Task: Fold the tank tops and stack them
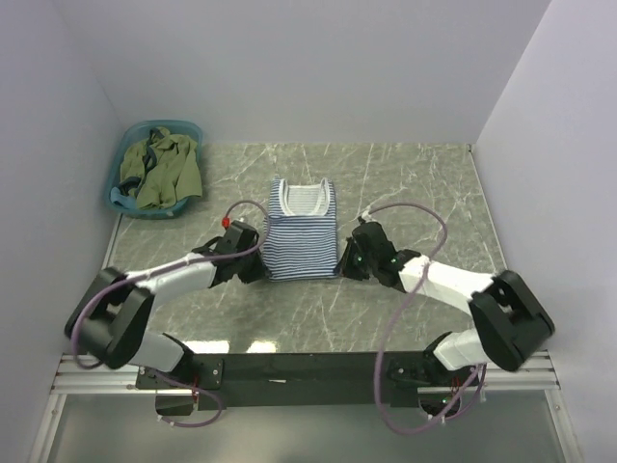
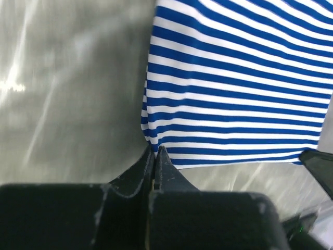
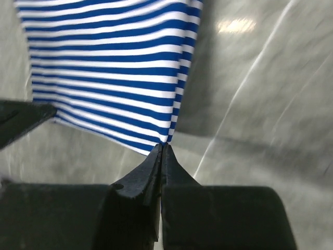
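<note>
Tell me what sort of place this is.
Probably a robotics lab test cell: plain white walls box in a marble-patterned table, with a left arm and right arm bolted at its edge, both holding a striped tank top.

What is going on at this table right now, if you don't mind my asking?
Both arms are handling the navy-and-white striped tank top, which lies flat mid-table, neckline toward the far side. The left gripper is shut on its near-left corner and the right gripper on its near-right corner. It is already partly folded. The olive green tank top lies crumpled in the teal plastic basin at the far left corner.
</note>
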Controlling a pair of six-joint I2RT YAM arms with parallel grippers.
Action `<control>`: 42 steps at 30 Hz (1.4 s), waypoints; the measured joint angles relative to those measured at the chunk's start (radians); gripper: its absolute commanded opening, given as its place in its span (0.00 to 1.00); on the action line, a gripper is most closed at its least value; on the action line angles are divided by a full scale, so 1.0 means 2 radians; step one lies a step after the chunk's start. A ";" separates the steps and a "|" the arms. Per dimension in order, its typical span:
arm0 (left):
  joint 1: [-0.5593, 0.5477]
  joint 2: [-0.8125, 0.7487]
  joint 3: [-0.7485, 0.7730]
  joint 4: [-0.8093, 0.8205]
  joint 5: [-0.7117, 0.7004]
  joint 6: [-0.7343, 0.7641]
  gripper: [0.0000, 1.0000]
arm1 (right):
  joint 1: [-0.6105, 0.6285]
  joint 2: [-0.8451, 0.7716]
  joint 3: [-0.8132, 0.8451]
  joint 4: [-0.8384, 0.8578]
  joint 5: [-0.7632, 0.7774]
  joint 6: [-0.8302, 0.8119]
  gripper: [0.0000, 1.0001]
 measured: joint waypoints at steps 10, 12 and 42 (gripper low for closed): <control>-0.093 -0.233 -0.008 -0.192 -0.016 -0.029 0.01 | 0.134 -0.177 -0.007 -0.138 0.018 0.011 0.00; -0.093 -0.255 0.007 -0.222 -0.023 -0.035 0.01 | 0.140 -0.188 0.007 -0.167 0.027 0.012 0.00; 0.148 0.378 0.475 -0.026 0.125 0.032 0.54 | -0.172 0.345 0.453 -0.112 -0.095 -0.093 0.00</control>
